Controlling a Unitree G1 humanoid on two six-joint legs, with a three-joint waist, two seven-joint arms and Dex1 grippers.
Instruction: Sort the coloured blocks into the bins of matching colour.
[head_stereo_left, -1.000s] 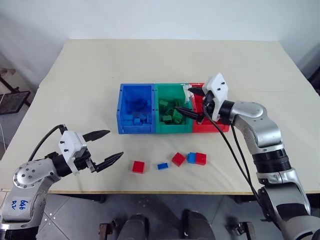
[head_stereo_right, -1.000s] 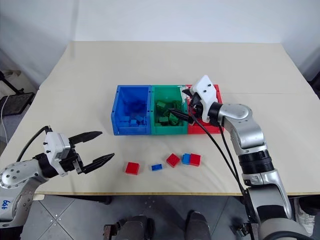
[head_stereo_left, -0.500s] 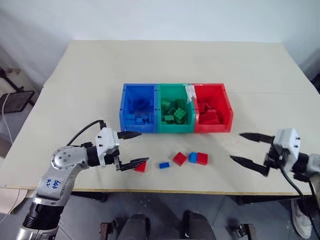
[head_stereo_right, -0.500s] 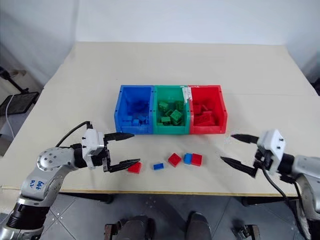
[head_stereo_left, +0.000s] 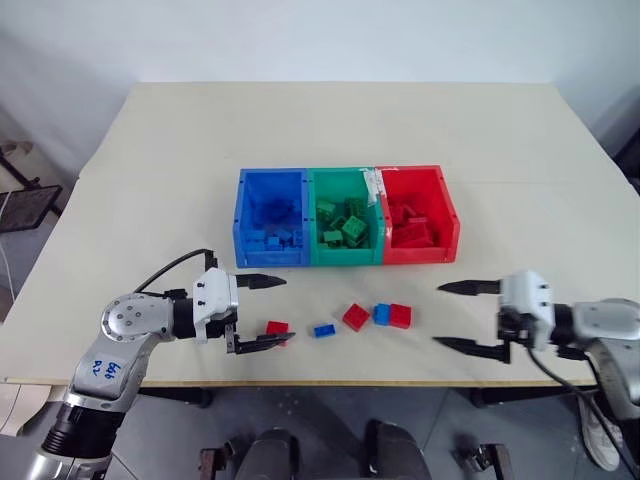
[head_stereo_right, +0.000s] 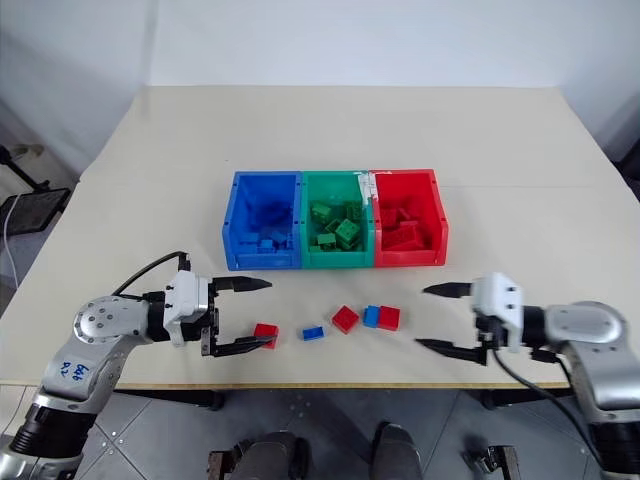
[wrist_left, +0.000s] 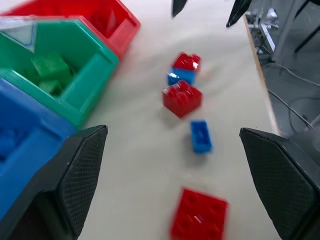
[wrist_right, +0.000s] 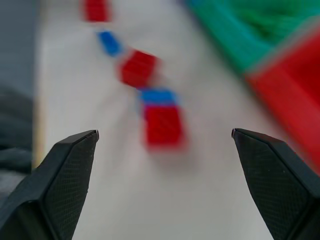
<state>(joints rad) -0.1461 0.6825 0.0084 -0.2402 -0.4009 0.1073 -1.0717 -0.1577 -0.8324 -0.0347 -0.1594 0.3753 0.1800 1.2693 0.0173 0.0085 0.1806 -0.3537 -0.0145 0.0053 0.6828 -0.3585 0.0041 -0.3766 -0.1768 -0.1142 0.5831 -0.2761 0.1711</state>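
Note:
Three joined bins stand mid-table: blue (head_stereo_left: 270, 257), green (head_stereo_left: 345, 256) and red (head_stereo_left: 420, 253), each with blocks of its own colour inside. In front of them lie loose blocks: a red one (head_stereo_left: 277, 328), a small blue one (head_stereo_left: 323, 330), another red (head_stereo_left: 356, 317), then a blue (head_stereo_left: 382, 314) touching a red (head_stereo_left: 401, 315). My left gripper (head_stereo_left: 265, 312) is open, level with the table, its fingertips on either side of the leftmost red block (wrist_left: 199, 216). On the other side, my right gripper (head_stereo_left: 440, 316) is open and empty, pointing at the blue-and-red pair (wrist_right: 161, 117) from the right.
The loose blocks lie close to the table's front edge (head_stereo_left: 330, 381). Bare tabletop stretches behind the bins and to both sides. A dark stand (head_stereo_left: 20, 200) is on the floor at the far left.
My right gripper left the green and red bins and came down to the front right of the table. My left gripper slid right up to the leftmost red block.

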